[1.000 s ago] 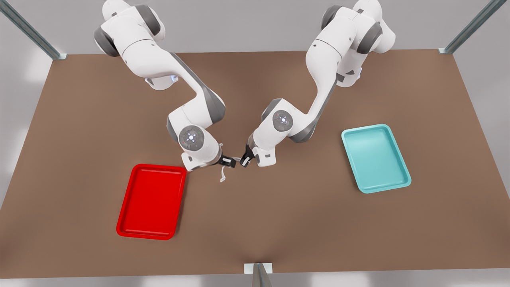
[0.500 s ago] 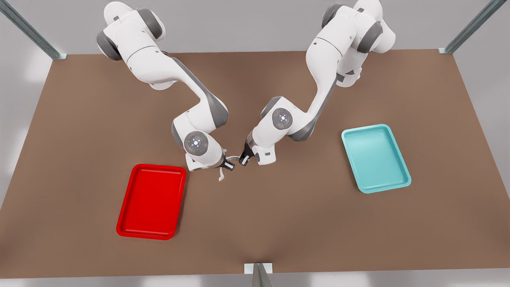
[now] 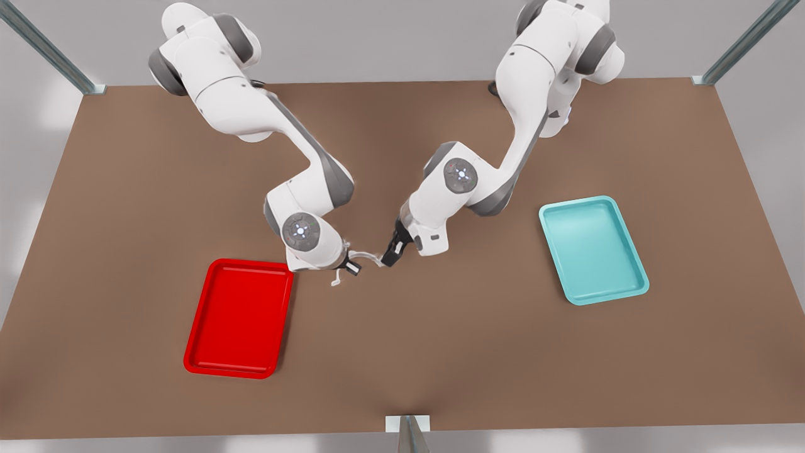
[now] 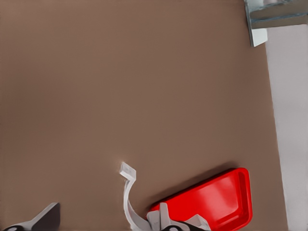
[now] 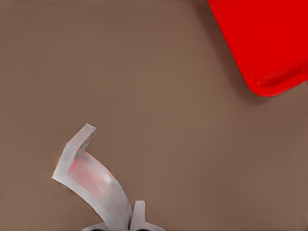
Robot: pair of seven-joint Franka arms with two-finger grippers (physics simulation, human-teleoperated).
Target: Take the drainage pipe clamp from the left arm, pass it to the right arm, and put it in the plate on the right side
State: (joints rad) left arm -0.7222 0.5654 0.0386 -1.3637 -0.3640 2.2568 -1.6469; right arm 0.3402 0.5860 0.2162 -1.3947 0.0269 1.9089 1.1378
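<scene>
The drainage pipe clamp point(image 3: 355, 258) is a thin white arch strap hanging just above the table near the middle. My right gripper point(image 3: 352, 268), on the arm at the front view's left, is shut on the clamp point(image 5: 98, 185), whose bent foot tab points away from the fingers. My left gripper point(image 3: 390, 257), on the arm at the front view's right, stands open just off the strap's other end. One of its grey fingers point(image 4: 48, 216) shows beside the clamp point(image 4: 127, 192). The red plate point(image 3: 240, 318) lies close by the right gripper, towards the front view's left.
A teal tray point(image 3: 592, 248) lies at the front view's right. Metal frame posts stand at the table's far corners, and a bracket point(image 3: 407, 428) sits at the near edge. The brown table point(image 3: 440, 340) is bare between the two trays.
The right arm has carried the clamp a little toward the red plate. The left arm has drawn back and up, leaving the strap's end.
</scene>
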